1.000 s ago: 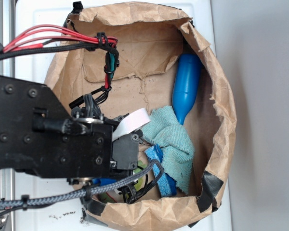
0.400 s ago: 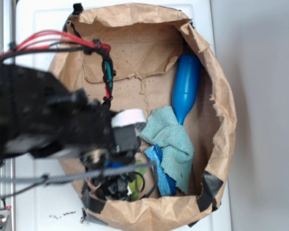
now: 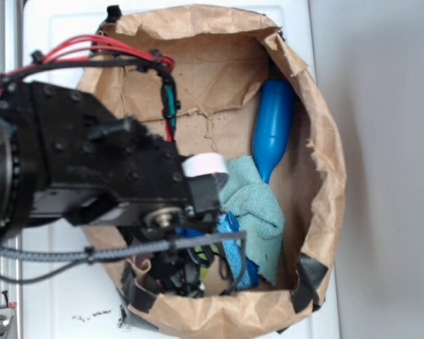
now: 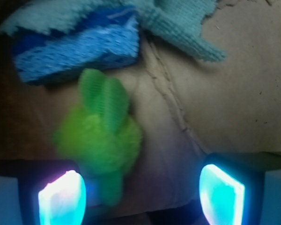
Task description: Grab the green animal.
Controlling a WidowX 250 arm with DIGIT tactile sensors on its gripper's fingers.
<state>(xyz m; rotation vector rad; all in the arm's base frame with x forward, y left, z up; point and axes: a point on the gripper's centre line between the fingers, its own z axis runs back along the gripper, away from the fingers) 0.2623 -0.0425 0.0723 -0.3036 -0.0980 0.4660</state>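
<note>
Hovering with my gripper spread wide, I see the green animal beside my left pad, just below the blue sponge

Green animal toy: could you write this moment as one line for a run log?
stage: approach | end effector: open, above bag floor | green animal: loose, nearer one finger, ungrasped | blue sponge: beyond it

Lime-green plush animal at lower left of the wrist view, its leafy limbs a darker green. Above it a bright blue sponge; a teal terry cloth at top. Brown paper bag; solid blue bottle; black arm with red wires.
</note>
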